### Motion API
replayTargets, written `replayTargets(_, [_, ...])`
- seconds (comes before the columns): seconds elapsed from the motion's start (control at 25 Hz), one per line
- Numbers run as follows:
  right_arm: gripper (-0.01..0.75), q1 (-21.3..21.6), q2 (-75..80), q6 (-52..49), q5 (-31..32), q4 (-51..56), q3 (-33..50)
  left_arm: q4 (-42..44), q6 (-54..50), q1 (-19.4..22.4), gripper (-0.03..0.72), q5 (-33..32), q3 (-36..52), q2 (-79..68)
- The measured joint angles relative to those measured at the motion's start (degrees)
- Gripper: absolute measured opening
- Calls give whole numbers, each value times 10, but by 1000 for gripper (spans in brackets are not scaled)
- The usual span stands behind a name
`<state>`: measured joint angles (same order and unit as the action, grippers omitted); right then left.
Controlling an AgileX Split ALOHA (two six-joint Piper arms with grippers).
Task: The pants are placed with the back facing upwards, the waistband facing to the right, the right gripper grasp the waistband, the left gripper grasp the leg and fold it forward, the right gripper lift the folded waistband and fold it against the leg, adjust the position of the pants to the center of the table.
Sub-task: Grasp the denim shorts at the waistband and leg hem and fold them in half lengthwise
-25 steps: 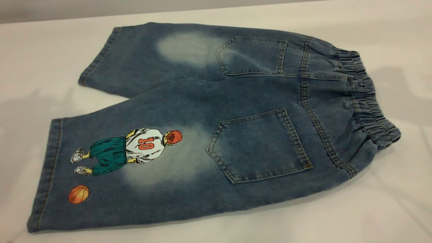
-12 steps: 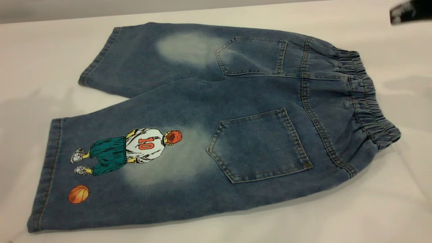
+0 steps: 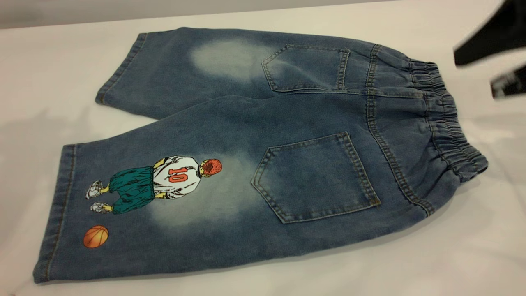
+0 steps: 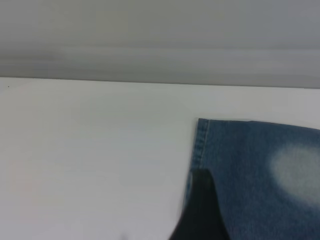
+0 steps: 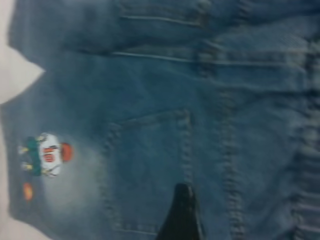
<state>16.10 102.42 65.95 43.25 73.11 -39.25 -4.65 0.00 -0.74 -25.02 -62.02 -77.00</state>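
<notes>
Two black fingers of the right gripper, parted and holding nothing, hang near the waistband of the pants, which lie flat, back up, on the table. Closing short of the ruffled band would likely pinch only one layer, so it slips on lifting. I cannot tell the left gripper's finger state.

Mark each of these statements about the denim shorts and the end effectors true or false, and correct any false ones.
1. The blue denim shorts lie flat, back pockets up. True.
2. The ruffled elastic waistband points toward the exterior view's left. False: it points right.
3. The black right end effector grips the waistband. False: it hovers beyond it, apart.
4. The printed leg is folded over. False: it lies unfolded on the white table.
5. An orange basketball print sits near the hem. True.
</notes>
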Motion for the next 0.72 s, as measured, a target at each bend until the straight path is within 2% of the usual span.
replayTargets(0.24, [583, 0, 11, 1, -29, 1, 29, 0, 0, 0, 518, -1, 0, 0])
replayTargets(0.72, [583, 0, 112, 25, -50, 8, 33, 0, 0, 0, 518, -2, 0, 0])
